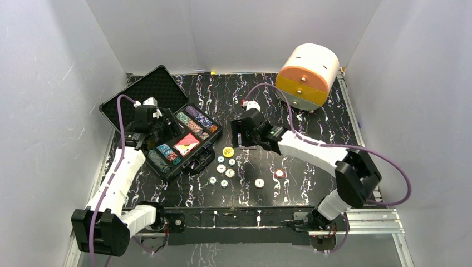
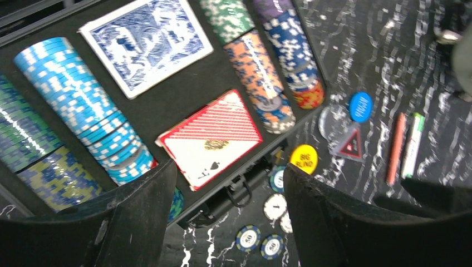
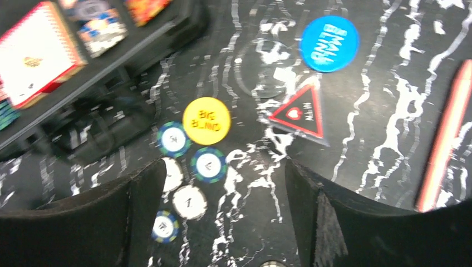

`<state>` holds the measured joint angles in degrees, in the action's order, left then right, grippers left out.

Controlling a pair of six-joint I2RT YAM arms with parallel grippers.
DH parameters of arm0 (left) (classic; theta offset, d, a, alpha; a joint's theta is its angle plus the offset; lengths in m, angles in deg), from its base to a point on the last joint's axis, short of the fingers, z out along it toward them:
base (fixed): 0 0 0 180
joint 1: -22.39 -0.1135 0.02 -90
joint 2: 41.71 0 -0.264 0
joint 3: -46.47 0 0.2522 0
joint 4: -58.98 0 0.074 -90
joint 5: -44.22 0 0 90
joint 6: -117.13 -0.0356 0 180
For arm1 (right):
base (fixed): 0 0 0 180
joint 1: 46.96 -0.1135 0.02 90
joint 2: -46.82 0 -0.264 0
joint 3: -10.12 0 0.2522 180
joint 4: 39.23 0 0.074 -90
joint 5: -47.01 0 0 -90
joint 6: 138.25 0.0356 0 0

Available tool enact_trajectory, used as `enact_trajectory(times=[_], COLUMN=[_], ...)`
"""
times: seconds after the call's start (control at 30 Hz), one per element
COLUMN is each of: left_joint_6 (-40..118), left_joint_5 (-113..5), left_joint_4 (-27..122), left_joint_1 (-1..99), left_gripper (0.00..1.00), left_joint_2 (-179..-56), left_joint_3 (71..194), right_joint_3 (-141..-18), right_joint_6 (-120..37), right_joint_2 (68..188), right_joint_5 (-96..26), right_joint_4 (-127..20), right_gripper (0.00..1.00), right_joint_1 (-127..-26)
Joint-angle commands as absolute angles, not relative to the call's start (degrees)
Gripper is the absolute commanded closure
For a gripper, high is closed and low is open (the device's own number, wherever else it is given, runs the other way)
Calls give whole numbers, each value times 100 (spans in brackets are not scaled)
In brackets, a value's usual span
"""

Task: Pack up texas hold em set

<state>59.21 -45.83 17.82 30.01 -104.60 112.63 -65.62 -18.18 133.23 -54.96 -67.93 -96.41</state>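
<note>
The black case (image 1: pixel 207 146) lies open at the left, lid (image 1: pixel 146 89) folded back. Rows of chips (image 2: pixel 83 105), a blue-backed deck (image 2: pixel 146 44) and the red-backed deck (image 2: pixel 214 133) sit in it. My left gripper (image 2: pixel 228 173) hovers open and empty over the case. Several loose chips (image 1: pixel 224 172) and a yellow button (image 1: pixel 227 151) lie on the table in front of the case. My right gripper (image 3: pixel 224 167) is open and empty above the table behind these chips (image 3: pixel 189 201), near the yellow button (image 3: pixel 206 120).
A blue button (image 3: pixel 329 43), a red triangular marker (image 3: pixel 298 114) and a red pen (image 3: pixel 445 139) lie to the right of the chips, with a green pen (image 2: pixel 413 144) beside the red one. A big orange-and-white cylinder (image 1: pixel 308 75) stands at the back right.
</note>
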Motion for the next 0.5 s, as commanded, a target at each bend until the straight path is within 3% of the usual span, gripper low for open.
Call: enact_trajectory(times=[0.0,0.17,0.33,0.47], left_joint_6=[5495,5429,5420,5412], left_joint_5=[-5599,-5981,-6119,-5999], left_joint_4=[1912,2026,2038,2069], left_joint_1=[3004,3002,3146,3212], left_gripper=[28,13,11,11], left_joint_2=[-10010,-9589,-9464,-9452], left_joint_3=[11379,11217,11117,11072], right_joint_3=[-7241,-7492,-7699,-7885], right_joint_6=[-1488,-1860,-2708,-2627], right_joint_2=[13878,14458,15000,15288], right_joint_5=[-6671,-6912,-6342,-6298], right_joint_4=[-7608,-7680,-7647,-7919], right_gripper=[12,11,15,7], right_joint_1=[-9479,-9300,-9130,-9130])
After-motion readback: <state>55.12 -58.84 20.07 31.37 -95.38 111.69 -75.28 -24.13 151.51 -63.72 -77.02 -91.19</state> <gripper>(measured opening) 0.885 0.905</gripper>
